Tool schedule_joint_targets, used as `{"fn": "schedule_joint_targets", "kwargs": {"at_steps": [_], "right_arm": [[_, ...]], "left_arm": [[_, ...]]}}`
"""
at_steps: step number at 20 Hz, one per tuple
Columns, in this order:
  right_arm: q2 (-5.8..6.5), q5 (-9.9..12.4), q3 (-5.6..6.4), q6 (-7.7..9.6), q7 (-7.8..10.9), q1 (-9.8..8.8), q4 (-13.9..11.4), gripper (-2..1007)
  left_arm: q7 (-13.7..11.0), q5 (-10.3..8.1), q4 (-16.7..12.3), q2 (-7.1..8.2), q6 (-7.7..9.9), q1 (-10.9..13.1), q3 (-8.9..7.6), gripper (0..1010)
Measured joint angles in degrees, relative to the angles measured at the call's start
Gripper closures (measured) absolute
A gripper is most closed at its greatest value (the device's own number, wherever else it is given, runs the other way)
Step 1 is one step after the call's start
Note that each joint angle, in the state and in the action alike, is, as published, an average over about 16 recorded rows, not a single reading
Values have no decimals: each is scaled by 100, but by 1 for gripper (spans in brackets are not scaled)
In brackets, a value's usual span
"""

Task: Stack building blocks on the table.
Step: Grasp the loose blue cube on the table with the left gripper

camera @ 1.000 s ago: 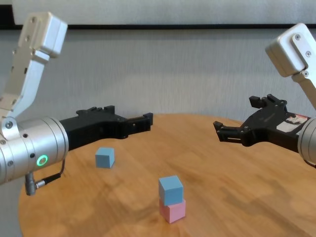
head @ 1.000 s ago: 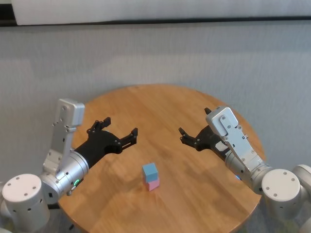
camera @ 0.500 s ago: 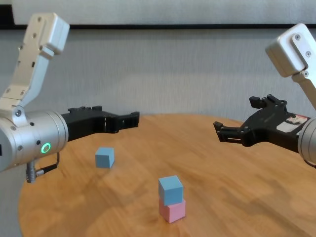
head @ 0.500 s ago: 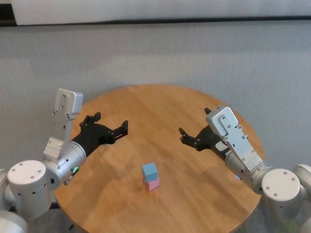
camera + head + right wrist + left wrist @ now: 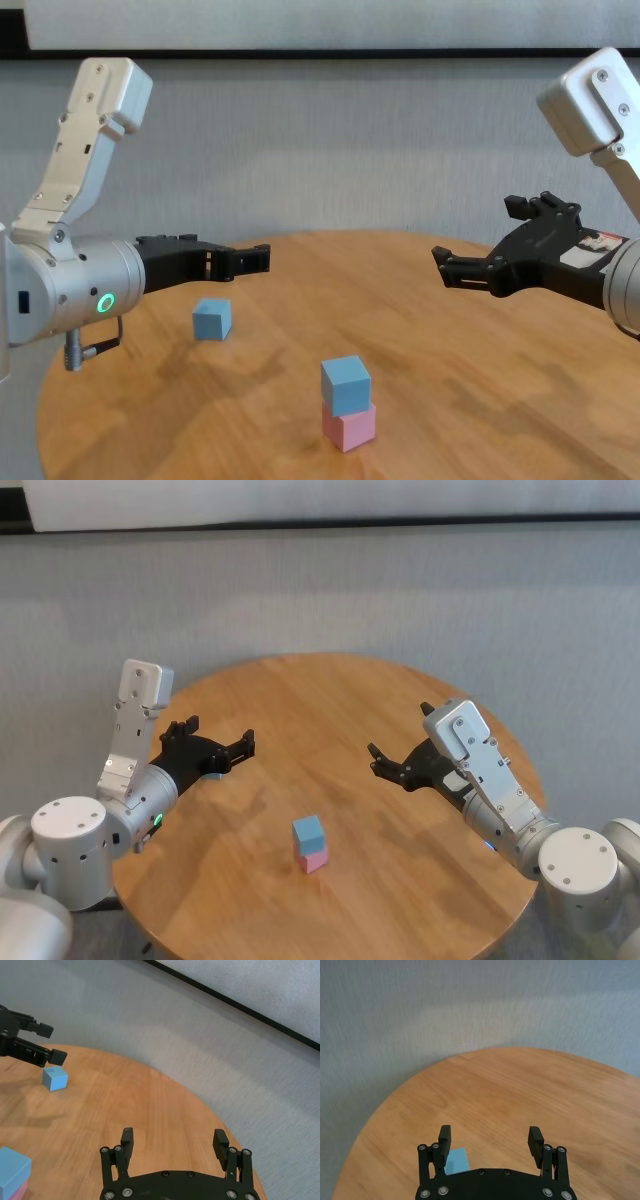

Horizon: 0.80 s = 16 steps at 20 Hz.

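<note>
A light blue cube (image 5: 346, 384) sits on top of the pale pink cube (image 5: 350, 428) near the front of the round wooden table (image 5: 330, 710); the stack also shows in the head view (image 5: 308, 831). The second light blue cube (image 5: 212, 318) lies alone on the table at the left. My left gripper (image 5: 250, 258) is open and empty, hovering above that loose cube. In the left wrist view the cube (image 5: 456, 1161) shows just beneath one finger (image 5: 444, 1137). My right gripper (image 5: 455, 265) is open and empty above the table's right side.
A grey wall stands behind the table. The table edge curves close to the loose cube on the left. The right wrist view shows the loose cube (image 5: 55, 1078) with the left gripper's fingers (image 5: 47, 1045) over it.
My left arm has drawn back to the left, its gripper now above the loose blue cube. The right arm and the stack have not moved.
</note>
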Motion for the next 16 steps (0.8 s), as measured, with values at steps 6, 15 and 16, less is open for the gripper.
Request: {"fn": "schedule_joint_targets", "kwargs": {"at_steps": [6,15,16], "right_arm": [[0,2,-1,2,0,1,0,0],[1,3,-1,3,0,2,0,0],[1,3,-1,3,0,2,0,0]], "left_arm": [[9,64,533,-148,-35,-235,-88,9],[-38,178,1168,-293,-149,-484,-198,9],[-48,188,1223,-306,-162,-505,-210,9]]}}
